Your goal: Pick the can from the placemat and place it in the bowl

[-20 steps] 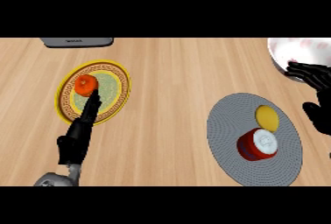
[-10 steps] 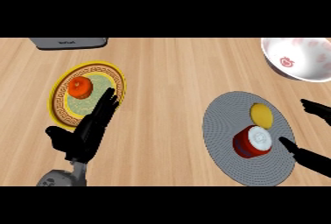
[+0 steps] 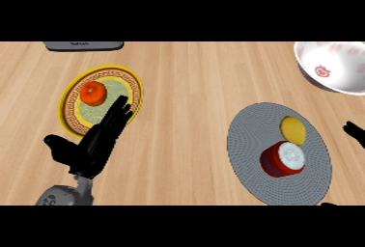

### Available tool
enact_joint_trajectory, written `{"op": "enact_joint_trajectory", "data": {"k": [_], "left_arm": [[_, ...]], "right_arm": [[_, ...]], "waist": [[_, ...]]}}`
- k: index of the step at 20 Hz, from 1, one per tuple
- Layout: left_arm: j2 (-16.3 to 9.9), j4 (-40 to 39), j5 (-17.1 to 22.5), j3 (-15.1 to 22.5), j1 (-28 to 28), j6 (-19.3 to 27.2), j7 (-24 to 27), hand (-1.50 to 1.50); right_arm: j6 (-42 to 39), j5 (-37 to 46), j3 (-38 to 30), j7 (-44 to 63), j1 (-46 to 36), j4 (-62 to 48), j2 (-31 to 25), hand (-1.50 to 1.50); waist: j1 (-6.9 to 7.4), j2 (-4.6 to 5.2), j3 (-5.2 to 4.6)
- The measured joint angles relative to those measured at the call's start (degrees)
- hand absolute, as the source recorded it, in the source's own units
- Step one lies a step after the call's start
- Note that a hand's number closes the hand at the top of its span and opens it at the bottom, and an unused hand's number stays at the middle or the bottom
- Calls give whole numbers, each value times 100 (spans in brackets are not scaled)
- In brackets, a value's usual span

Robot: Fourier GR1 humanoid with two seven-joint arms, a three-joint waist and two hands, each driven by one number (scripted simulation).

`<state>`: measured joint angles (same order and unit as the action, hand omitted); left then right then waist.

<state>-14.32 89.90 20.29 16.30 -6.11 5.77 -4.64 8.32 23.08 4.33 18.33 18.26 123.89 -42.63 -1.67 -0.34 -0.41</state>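
Note:
A red can with a white lid stands upright on the round grey placemat at the right. The white bowl with red marks sits at the upper right, partly cut off by the view's edge. My left hand is open at the lower left, its fingers lying over the rim of a yellow plate, far from the can. Only small dark parts of my right hand show at the right edge, beside the placemat and apart from the can.
A yellow lemon lies on the placemat just behind the can. The yellow patterned plate at the left holds an orange fruit. A grey object sits at the counter's far edge.
My right hand has slid rightward, from beside the can to the view's edge, and now barely shows. About as much of the bowl is in view as before. My left hand has moved little.

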Motion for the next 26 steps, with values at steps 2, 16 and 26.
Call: {"op": "enact_joint_trajectory", "data": {"k": [2,16,26], "left_arm": [[63,-63,-42,36,-103,15,-15,0],[186,-291,-58,-18,-366,-216,-62,0],[248,-276,-131,-77,-248,-253,-39,0]], "right_arm": [[-330,212,88,802,-16,364,-192,-150],[-1992,-215,1346,4520,-1953,463,94,-150],[-2238,-536,1622,4746,-2431,-391,265,-150]], "waist": [[40,18,-1],[307,64,20],[236,42,30]]}}
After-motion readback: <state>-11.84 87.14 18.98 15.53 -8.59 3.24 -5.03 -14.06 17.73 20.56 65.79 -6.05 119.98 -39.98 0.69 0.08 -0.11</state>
